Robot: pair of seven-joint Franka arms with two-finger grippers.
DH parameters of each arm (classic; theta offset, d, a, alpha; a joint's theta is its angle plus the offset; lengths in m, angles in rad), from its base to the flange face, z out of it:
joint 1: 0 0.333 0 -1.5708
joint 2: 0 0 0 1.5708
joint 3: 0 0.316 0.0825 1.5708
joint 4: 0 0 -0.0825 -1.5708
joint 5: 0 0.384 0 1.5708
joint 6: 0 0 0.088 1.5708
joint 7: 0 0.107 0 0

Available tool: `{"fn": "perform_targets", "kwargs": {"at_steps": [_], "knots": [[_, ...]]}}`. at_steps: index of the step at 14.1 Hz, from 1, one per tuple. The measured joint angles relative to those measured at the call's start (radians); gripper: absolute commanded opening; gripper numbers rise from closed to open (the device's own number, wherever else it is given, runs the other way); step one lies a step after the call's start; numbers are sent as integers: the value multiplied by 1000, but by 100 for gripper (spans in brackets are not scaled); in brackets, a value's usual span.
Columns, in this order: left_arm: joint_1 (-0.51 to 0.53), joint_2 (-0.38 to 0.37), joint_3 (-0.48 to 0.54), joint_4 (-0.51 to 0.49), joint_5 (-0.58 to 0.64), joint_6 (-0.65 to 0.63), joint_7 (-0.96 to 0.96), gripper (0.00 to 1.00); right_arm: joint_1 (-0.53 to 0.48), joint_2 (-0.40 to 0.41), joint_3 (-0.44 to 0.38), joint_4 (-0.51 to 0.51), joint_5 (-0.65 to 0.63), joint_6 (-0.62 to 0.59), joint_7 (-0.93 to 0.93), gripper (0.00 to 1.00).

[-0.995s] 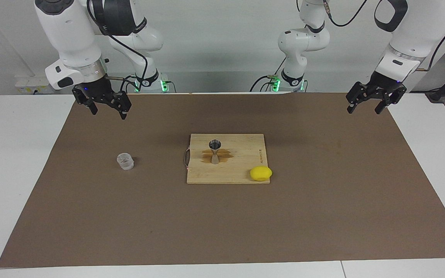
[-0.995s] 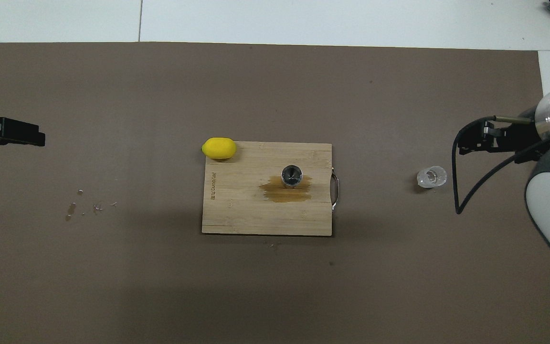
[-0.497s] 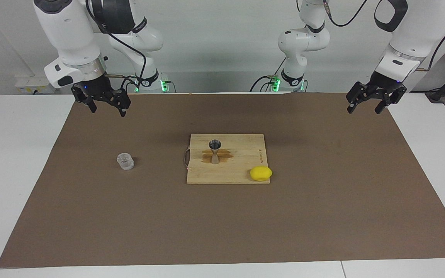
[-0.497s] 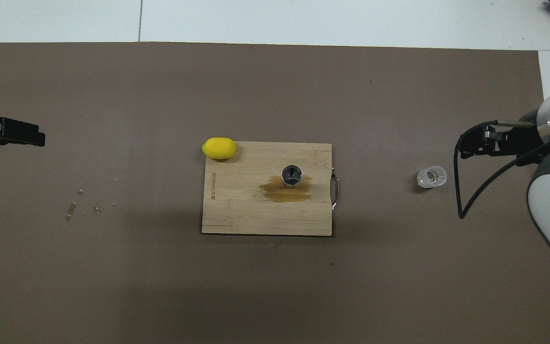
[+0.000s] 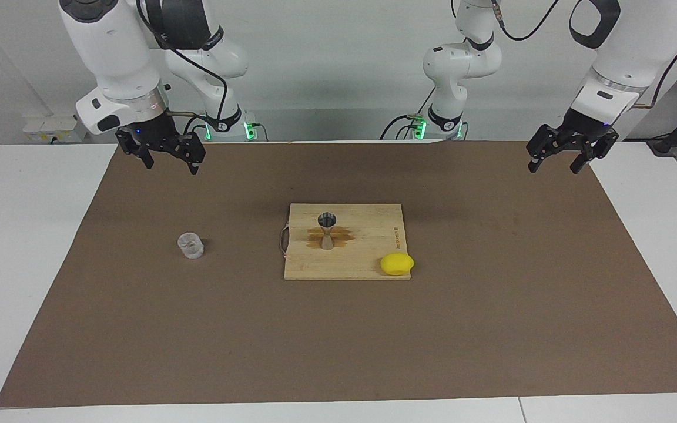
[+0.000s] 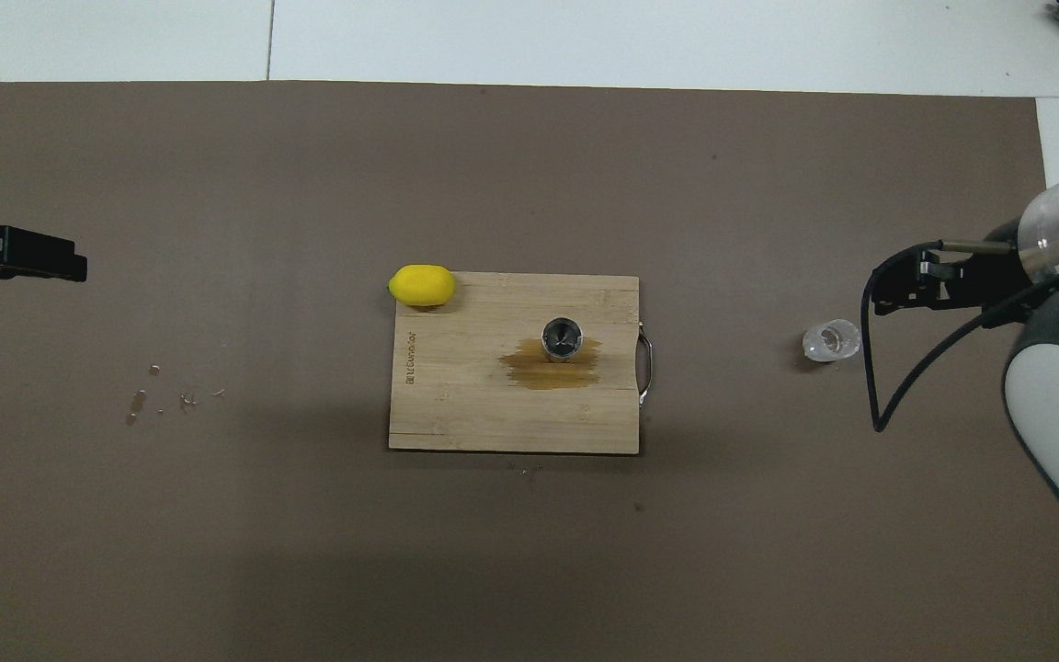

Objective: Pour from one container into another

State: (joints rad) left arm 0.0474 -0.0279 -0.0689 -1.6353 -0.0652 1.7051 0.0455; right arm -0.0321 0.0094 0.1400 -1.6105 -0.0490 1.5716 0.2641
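The clear textured cup (image 5: 190,245) (image 6: 831,340) stands upright on the brown mat toward the right arm's end. The silver hourglass jigger (image 5: 327,230) (image 6: 562,338) stands upright on the wooden cutting board (image 5: 368,220) (image 6: 474,414) in a brown wet stain (image 6: 548,372). My right gripper (image 5: 171,167) (image 6: 897,290) hangs open and empty above the mat, close to the cup but clear of it. My left gripper (image 5: 553,169) (image 6: 79,267) waits open and empty above the mat's edge at the left arm's end.
A yellow lemon (image 5: 396,264) (image 6: 421,284) rests at the board's corner farthest from the robots, toward the left arm's end. Small droplets (image 6: 139,400) lie on the mat toward the left arm's end. White table (image 5: 21,247) surrounds the mat.
My right gripper has drifted slightly toward the middle of the table while staying raised and open. The left arm, cup and jigger have not moved.
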Motion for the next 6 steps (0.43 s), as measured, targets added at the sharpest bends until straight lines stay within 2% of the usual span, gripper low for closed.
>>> {"fn": "perform_targets", "kwargs": {"at_steps": [6], "knots": [[0, 0, 0, 0, 0, 0, 0, 100, 0, 0, 0, -1, 0, 0, 0, 99]]}}
